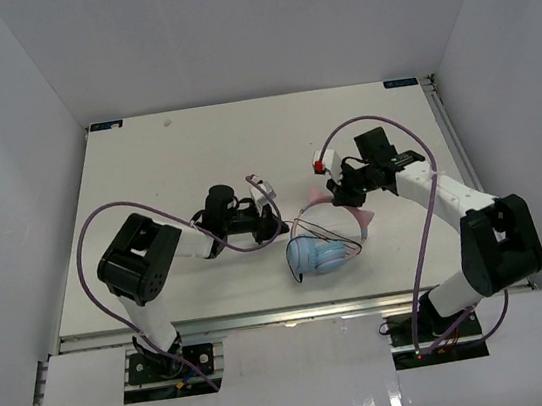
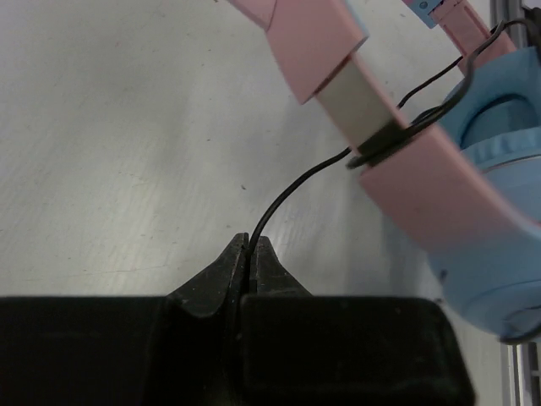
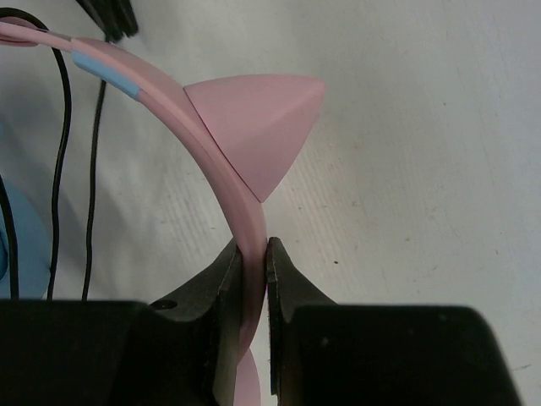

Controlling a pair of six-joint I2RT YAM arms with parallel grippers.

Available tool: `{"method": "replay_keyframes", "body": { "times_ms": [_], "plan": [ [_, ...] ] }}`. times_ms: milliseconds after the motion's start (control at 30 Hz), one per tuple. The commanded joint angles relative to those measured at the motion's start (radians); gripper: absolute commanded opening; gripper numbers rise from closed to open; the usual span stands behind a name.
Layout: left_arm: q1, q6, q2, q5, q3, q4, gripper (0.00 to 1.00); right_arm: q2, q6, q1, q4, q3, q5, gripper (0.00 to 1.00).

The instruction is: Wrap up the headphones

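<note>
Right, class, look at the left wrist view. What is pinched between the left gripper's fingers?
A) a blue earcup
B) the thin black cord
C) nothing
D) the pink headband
B: the left gripper is closed on the cord, which curves up from between its fingertips; the headband is pinched by the right gripper instead.

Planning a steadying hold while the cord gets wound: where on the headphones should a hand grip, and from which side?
The pink headband beside the cat ear, approached edge-on with a finger on each flat face: it is a thin strip, while the earcups look too bulky. The right hand holds there.
</note>
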Motion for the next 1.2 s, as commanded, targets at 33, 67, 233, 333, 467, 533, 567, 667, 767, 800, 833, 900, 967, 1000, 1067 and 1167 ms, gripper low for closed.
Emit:
{"method": "replay_keyframes", "body": {
  "times_ms": [33,67,233,333,467,533,567,667,767,800,833,900,967,1000,1067,1167],
  "plan": [
    [0.046,0.037,0.035,-0.076,0.077,-0.145,0.0,0.129,0.04,0.038,0.229,0.031,0.217,0.08],
    [0.058,0.026,0.036,-0.103,0.086,-0.156,0.0,0.157,0.038,0.04,0.235,0.054,0.221,0.08],
    [0.108,-0.026,0.023,-0.203,0.125,-0.212,0.0,0.286,0.027,0.098,0.255,0.182,0.253,0.08],
    [0.114,-0.075,0.021,-0.254,0.163,-0.271,0.0,0.351,0.044,0.133,0.258,0.24,0.262,0.08],
    [0.114,-0.152,0.001,-0.317,0.205,-0.318,0.21,0.39,0.077,0.163,0.236,0.283,0.251,0.23],
    [0.114,-0.174,-0.02,-0.349,0.214,-0.344,0.37,0.394,0.095,0.167,0.212,0.301,0.247,0.45],
    [0.114,-0.18,-0.036,-0.386,0.22,-0.366,0.5,0.385,0.107,0.165,0.202,0.304,0.261,0.61],
    [0.127,-0.22,-0.082,-0.522,0.239,-0.482,0.6,0.336,0.15,0.137,0.192,0.285,0.294,0.82],
    [0.145,-0.262,-0.152,-0.601,0.224,-0.529,0.79,0.247,0.199,0.064,0.189,0.241,0.292,0.98],
    [0.147,-0.262,-0.178,-0.626,0.219,-0.541,0.81,0.207,0.222,0.033,0.188,0.223,0.285,0.95],
    [0.148,-0.262,-0.205,-0.652,0.214,-0.552,0.84,0.166,0.246,0.003,0.187,0.205,0.279,0.93],
    [0.15,-0.251,-0.266,-0.669,0.195,-0.57,0.85,0.074,0.314,-0.043,0.184,0.172,0.301,0.91],
    [0.15,-0.247,-0.343,-0.674,0.165,-0.565,0.87,-0.02,0.397,-0.069,0.2,0.124,0.345,0.9],
    [0.15,-0.246,-0.407,-0.662,0.143,-0.56,0.9,-0.062,0.468,-0.082,0.221,0.083,0.371,0.9],
    [0.151,-0.24,-0.501,-0.595,0.106,-0.548,0.9,-0.18,0.545,-0.088,0.23,0.034,0.42,0.9],
    [0.151,-0.248,-0.674,-0.431,0.022,-0.528,0.95,-0.338,0.631,-0.088,0.274,-0.056,0.441,0.9]
  ]
}}
